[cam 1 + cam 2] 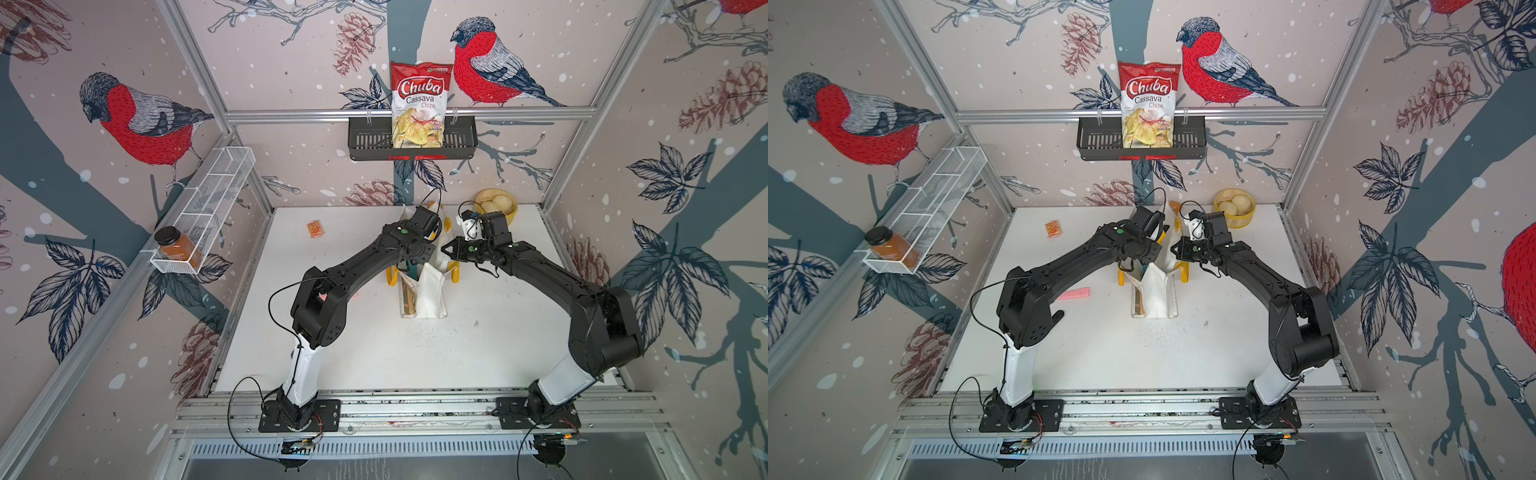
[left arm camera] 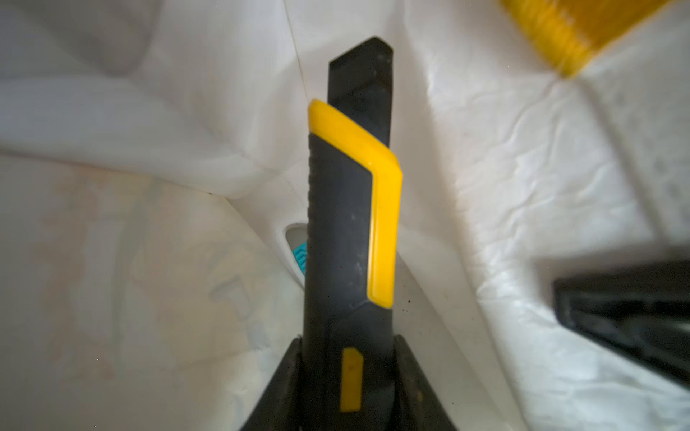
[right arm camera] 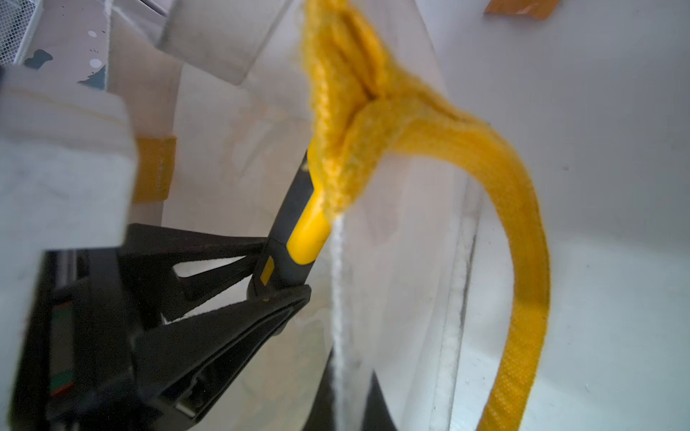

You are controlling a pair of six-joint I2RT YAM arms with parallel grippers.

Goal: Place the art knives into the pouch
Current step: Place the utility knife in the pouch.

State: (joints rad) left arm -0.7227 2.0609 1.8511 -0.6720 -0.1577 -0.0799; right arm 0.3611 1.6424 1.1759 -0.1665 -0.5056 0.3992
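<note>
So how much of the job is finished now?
Done: the left gripper has picked up the art knife, and the right gripper is shut on the pouch, at a yellow handle. In hand: the knife points into the open pouch. Left: release it inside.

left arm hides the art knife (image 2: 351, 224) in both top views; pouch (image 1: 430, 291) partly covered.

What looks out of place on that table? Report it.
Dark specks are scattered over the white table near the pouch, like spilled grit. A pink strip lies loose beside the left arm.
</note>
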